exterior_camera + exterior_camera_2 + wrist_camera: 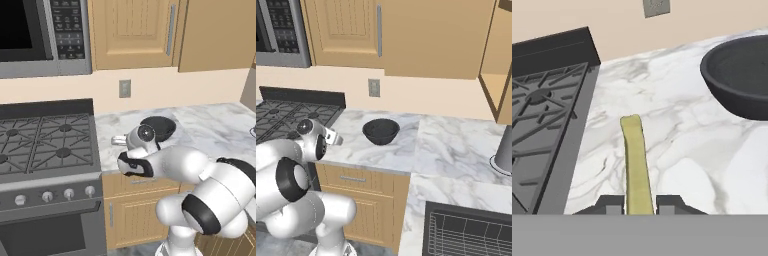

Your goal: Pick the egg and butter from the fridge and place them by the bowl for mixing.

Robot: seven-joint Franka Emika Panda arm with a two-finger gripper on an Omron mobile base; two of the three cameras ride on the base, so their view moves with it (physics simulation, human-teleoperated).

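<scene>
In the hand view the end effector [639, 205] is clamped on the butter [636, 160]: the yellowish-olive stick stands between the two dark finger tips and reaches forward over the marble desk [672, 135]. Its lower end is cut off by the bottom of that view, so how far it sits in the grip cannot be told.

In the left base view the arm's own white wrist and elbow cover most of the hand; only a pale stub of the end effector [118, 140] shows over the desk's left part, just beside the stove [47, 145]. In the right base view it [336, 138] pokes out past the arm over the desk's near left corner, too small to make out the stick.

Farther on, the black bowl [381, 131] sits on the desk, to the right of the held butter and apart from it; the arm hides its near half in the left base view, and the hand view cuts off its right side.

A wall outlet [374, 87] lies behind, under wooden cabinets [351, 30].
</scene>
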